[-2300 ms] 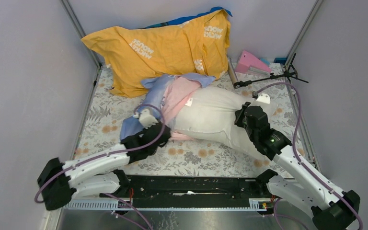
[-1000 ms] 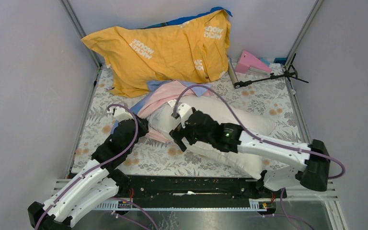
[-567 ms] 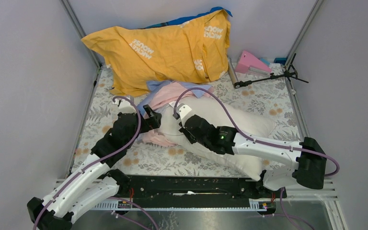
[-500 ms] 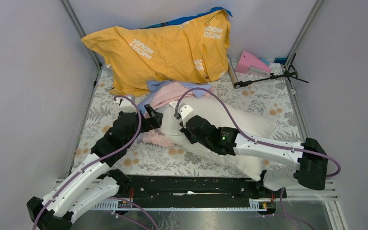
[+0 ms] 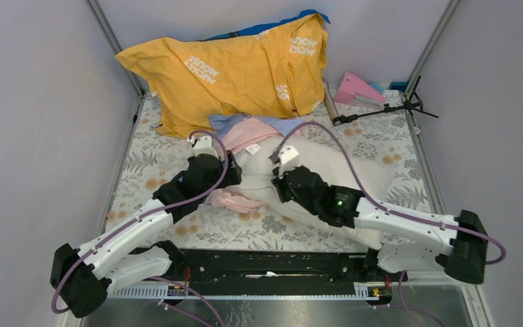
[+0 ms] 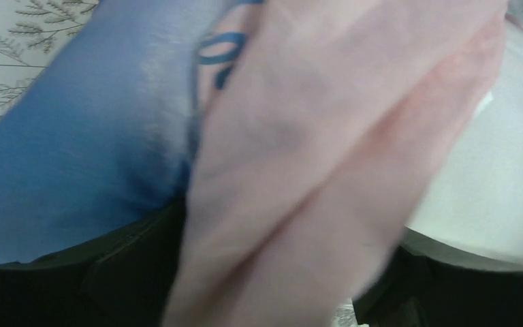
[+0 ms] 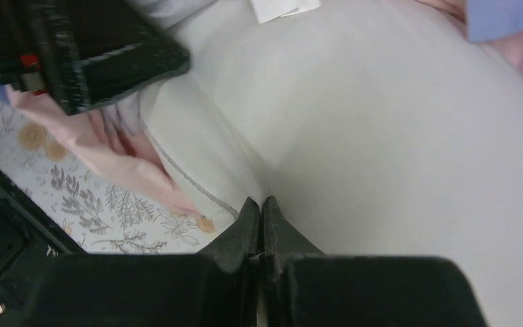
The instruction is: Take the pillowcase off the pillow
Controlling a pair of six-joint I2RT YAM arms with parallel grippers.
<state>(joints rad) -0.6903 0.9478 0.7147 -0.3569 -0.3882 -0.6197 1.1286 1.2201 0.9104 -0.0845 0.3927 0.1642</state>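
The white pillow (image 5: pixel 320 160) lies across the table's middle. Its far-left end is still inside the pillowcase (image 5: pixel 248 133), pale pink with a blue edge, bunched there and trailing under its near side. My left gripper (image 5: pixel 235 174) is pushed in against that end. In the left wrist view its dark fingers (image 6: pixel 129 272) stand wide apart with a pink fold of pillowcase (image 6: pixel 299 157) between them and the pillow (image 6: pixel 490 177) to the right. My right gripper (image 5: pixel 276 182) is on the pillow's near-left part. Its tips (image 7: pixel 260 204) are shut together on a pinch of the pillow (image 7: pixel 381 122).
A yellow-orange cushion (image 5: pixel 238 68) with white lettering leans against the back wall, just behind the pillowcase. At the back right are a pink object (image 5: pixel 355 87) and a small black stand (image 5: pixel 381 109). A floral cloth (image 5: pixel 143 170) covers the table, and grey walls close in both sides.
My left gripper opened and moved farther in, onto the pillowcase. My right gripper shifted to the left and shut on the pillow.
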